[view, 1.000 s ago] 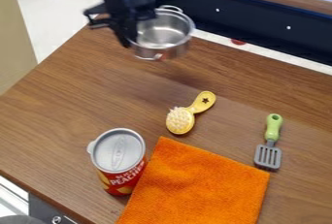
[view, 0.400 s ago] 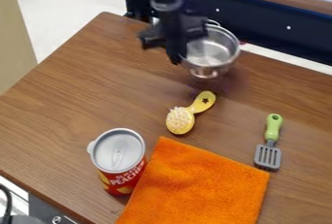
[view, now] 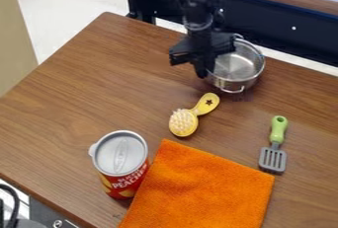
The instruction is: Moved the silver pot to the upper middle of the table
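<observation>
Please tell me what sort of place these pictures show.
Probably a robot test area set up as a play kitchen: a robot arm reaches over a wooden table with a pot, a food can and a small spatula.

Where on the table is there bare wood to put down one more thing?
The widest bare patch of the table lies between its left edge, the can and the brush. A smaller one lies between the brush and the spatula. It is crowded at the gripper and silver pot, and where the can stands close beside the orange cloth.
</observation>
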Controlling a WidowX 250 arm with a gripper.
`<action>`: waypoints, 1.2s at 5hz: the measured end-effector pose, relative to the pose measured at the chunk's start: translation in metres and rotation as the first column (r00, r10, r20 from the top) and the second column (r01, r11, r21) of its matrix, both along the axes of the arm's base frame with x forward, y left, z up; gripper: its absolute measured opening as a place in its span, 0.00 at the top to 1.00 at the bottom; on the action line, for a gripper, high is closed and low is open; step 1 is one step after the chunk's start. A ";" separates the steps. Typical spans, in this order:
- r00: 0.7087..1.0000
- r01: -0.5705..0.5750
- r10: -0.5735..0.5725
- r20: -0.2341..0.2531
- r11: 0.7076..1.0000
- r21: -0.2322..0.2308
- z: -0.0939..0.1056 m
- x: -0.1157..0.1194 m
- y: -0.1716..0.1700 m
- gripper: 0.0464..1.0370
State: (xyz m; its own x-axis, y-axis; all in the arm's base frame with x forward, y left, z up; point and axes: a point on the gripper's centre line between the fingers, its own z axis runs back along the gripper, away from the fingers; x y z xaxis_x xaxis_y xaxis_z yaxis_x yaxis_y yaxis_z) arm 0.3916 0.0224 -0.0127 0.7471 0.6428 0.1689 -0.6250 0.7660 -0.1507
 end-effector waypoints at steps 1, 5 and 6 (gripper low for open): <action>1.000 0.004 -0.004 0.006 1.000 0.025 -0.007 0.007 0.001 0.97; 0.999 -0.001 0.004 0.044 0.998 -0.058 0.036 -0.005 0.023 0.05; 0.996 0.060 -0.059 0.065 0.998 -0.011 0.066 -0.018 0.031 0.04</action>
